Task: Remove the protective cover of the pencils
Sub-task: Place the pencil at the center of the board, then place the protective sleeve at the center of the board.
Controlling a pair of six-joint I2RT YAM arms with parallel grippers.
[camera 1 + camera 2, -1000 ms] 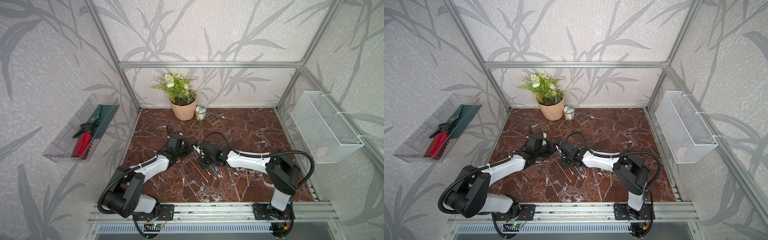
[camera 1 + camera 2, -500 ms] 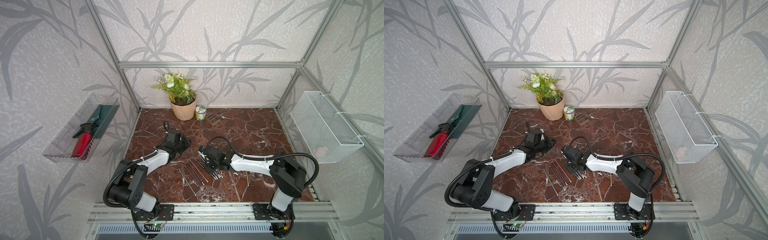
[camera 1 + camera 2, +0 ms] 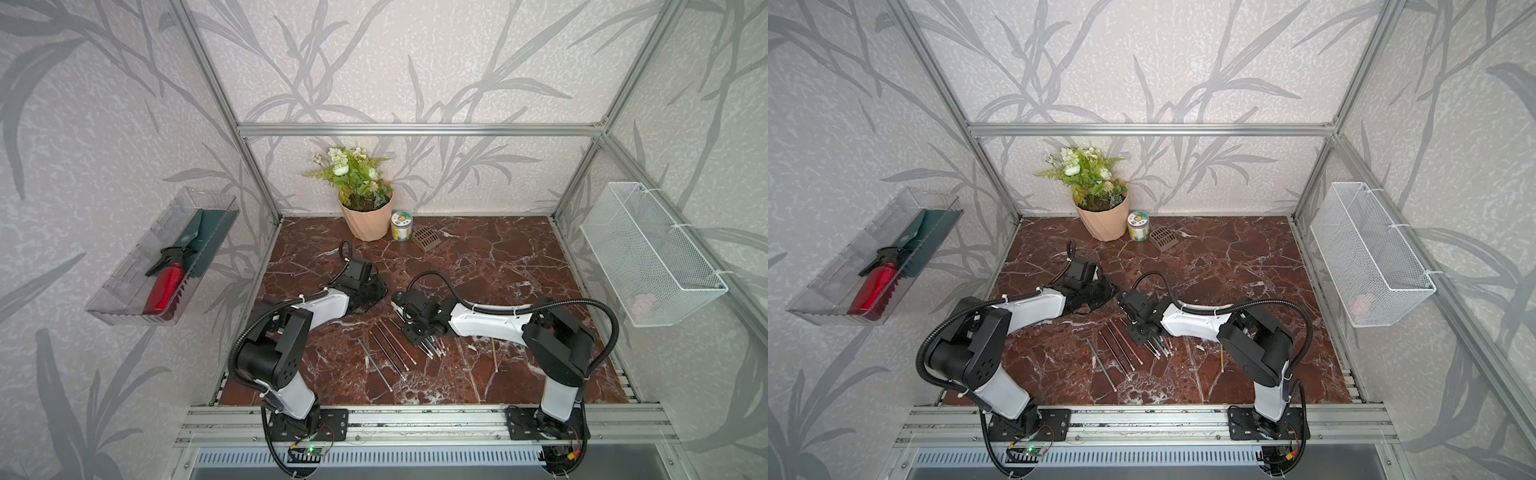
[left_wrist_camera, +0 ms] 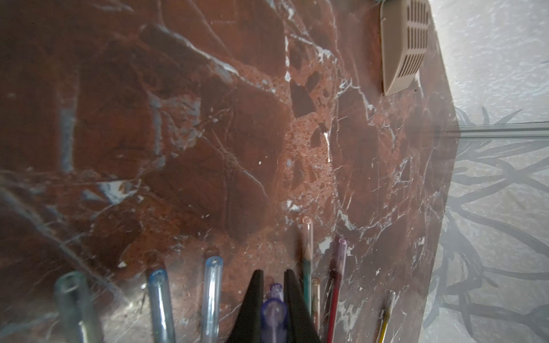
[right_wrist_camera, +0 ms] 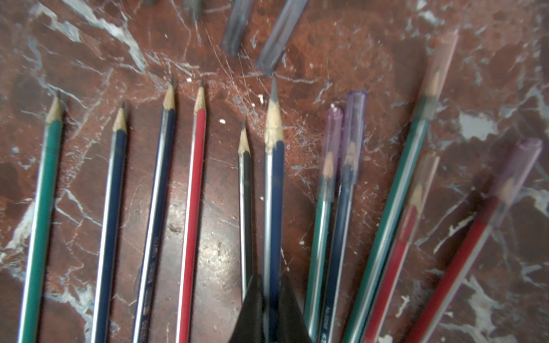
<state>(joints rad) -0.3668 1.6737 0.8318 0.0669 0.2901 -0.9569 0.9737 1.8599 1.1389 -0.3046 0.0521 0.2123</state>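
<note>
L arm (image 3: 328, 305), R arm (image 3: 486, 322) low, reaching inward; L jaws, R jaws clamped.

Looks like a robot lab test cell, not anyone's actual room. It's boxed in by an aluminium frame (image 3: 415, 129) with leaf-print wall panels (image 3: 415, 62). A left arm (image 3: 328, 304) and right arm (image 3: 486, 326) are bolted to a rail (image 3: 415, 417) at the front of a marble-look top (image 3: 498, 257). Only homey touches: a potted plant (image 3: 361, 199), a small jar (image 3: 401, 225), plus a clear tray (image 3: 124, 291) and wire basket (image 3: 648, 253) hung on the side walls.
</note>
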